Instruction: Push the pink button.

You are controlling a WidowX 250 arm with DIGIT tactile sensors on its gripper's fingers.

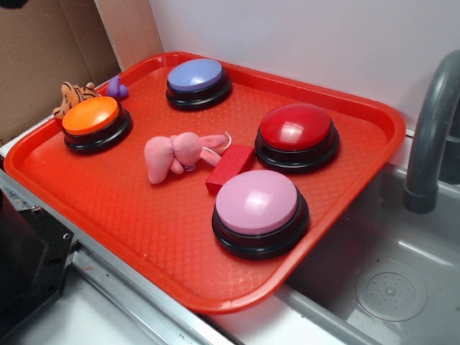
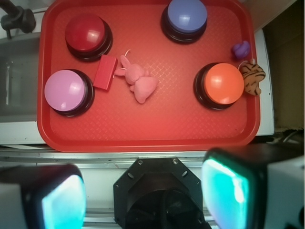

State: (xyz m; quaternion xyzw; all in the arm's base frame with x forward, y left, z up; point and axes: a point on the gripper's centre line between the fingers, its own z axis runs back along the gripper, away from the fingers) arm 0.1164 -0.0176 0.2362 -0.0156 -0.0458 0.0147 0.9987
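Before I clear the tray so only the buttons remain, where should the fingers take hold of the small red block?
Grip the red block across its two long faces, coming straight down from above. It lies flat on the tray; its ends crowd the pink button, the red button and the pink plush toy, so approach carefully, with the fingers set narrow.

Red tray [image 2: 143,136] ahead of my claw [image 2: 143,200], bearing pink button [image 2: 66,89] far left, red button [image 2: 86,32], red block [image 2: 105,72], pink plush [image 2: 138,81] centre, blue button [image 2: 187,15], orange button [image 2: 224,84] right, striped toy [image 2: 252,76], purple toy [image 2: 241,48].
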